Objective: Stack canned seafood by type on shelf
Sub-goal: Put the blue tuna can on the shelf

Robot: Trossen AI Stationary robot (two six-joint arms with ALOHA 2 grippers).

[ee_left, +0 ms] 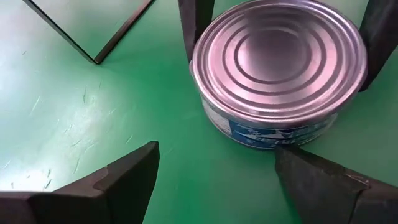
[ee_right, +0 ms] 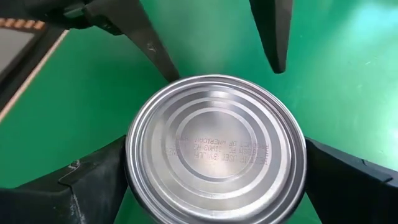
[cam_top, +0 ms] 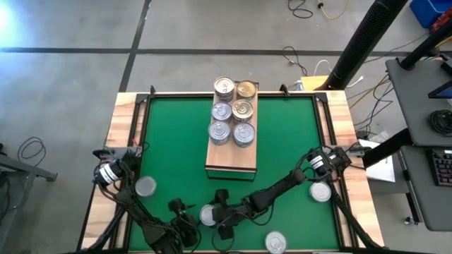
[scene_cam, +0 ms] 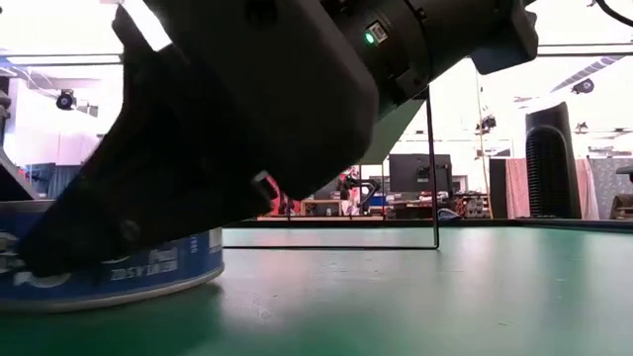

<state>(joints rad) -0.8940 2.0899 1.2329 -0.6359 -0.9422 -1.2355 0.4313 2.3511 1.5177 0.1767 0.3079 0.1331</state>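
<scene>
Green mat, tin [ee_right: 214,149] between our right gripper's [ee_right: 214,180] spread fingers, left gripper [ee_left: 214,171] likewise agape beside it: we should centre, then close evenly.

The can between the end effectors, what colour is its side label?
Blue with white print, under a silver top; the can shows it best in the left wrist view.

six tins [cam_top: 232,111] upright on shelf [cam_top: 231,159] | four loose on mat
</scene>
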